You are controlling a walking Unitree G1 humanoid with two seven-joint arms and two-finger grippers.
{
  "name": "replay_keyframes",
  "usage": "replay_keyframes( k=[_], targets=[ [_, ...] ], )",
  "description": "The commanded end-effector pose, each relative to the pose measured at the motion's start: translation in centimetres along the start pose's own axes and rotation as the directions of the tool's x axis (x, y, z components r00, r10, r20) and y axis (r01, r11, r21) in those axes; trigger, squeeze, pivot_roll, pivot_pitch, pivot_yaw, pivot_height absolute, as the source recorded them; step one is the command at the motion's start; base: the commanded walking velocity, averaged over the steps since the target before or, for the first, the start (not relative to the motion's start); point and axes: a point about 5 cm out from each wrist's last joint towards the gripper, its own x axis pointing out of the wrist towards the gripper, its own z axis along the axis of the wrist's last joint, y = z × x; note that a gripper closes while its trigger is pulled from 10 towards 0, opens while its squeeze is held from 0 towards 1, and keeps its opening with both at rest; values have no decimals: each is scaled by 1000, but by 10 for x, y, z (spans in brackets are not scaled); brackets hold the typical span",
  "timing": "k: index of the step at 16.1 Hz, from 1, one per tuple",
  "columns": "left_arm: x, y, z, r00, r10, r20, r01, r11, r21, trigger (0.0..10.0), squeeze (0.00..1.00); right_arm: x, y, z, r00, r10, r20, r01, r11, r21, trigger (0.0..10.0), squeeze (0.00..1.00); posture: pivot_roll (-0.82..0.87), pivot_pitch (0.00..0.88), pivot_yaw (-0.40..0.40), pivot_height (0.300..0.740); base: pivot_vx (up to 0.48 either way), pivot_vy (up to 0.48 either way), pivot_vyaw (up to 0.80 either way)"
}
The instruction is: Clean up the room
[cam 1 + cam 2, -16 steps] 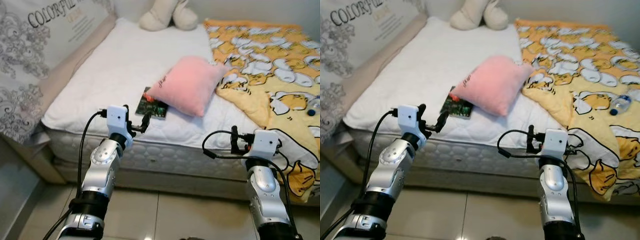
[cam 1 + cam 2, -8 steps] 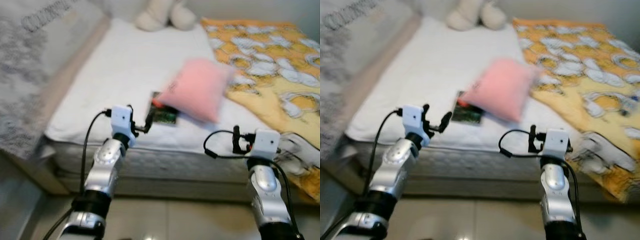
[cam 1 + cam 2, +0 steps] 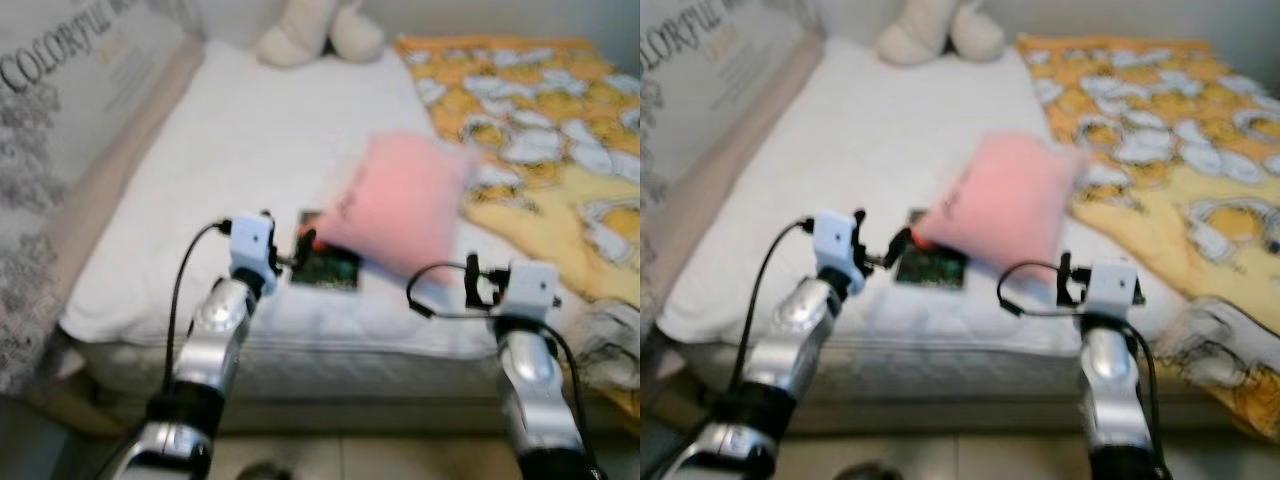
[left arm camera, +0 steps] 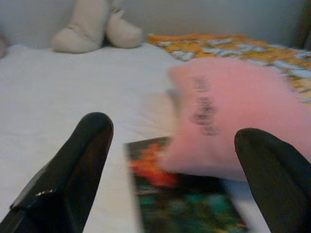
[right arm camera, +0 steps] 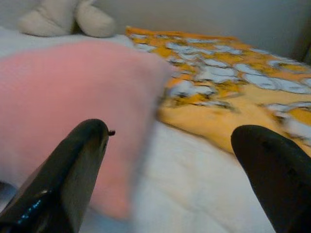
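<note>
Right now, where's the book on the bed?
In the left eye view the book lies on the white mattress near its front edge, partly tucked under the pink pillow, just ahead of the open left gripper.

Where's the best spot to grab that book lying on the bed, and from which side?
Probably the book's bare near edge, which faces the mattress front. It lies flat, and the pink pillow overlaps its far right corner, so that end is blocked. The open left pincer already sits just at its left and could come in low from there.
</note>
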Motion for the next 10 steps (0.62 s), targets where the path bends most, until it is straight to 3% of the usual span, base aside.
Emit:
replay_keyframes(
  k=[1, 4, 6, 7, 10],
  targets=[
    [5, -2, 6, 1000, -5, 18, 5, 1000, 9, 10000, 0, 0, -3, 3, 1000, -5, 11, 5, 1000, -9, 10000, 965, 3, 0, 32, 728, 480, 0, 0],
    [8, -11, 8, 998, -52, 27, 52, 998, 21, 10000, 0, 2, -6, 8, 999, -22, 28, 22, 1000, 3, 10000, 965, 1, 0, 36, 728, 480, 0, 0],
    [14, -17, 10, 997, -80, 18, 79, 997, 25, 10000, 0, 8, -14, 13, 996, -82, 18, 81, 995, 65, 10000, 969, 2, 0, 32, 728, 480, 0, 0],
    [22, -17, 11, 997, -72, -17, 72, 997, 17, 10000, 0, 12, -20, 16, 994, -111, 5, 110, 989, 96, 10000, 969, 4, 0, 30, 728, 480, 0, 0],
    [56, -17, 25, 992, -83, -91, 78, 995, -58, 10000, 0, 31, -39, 18, 988, -144, -53, 151, 974, 171, 10000, 969, 1, 0, 34, 728, 0, 0, 0]
  ],
)
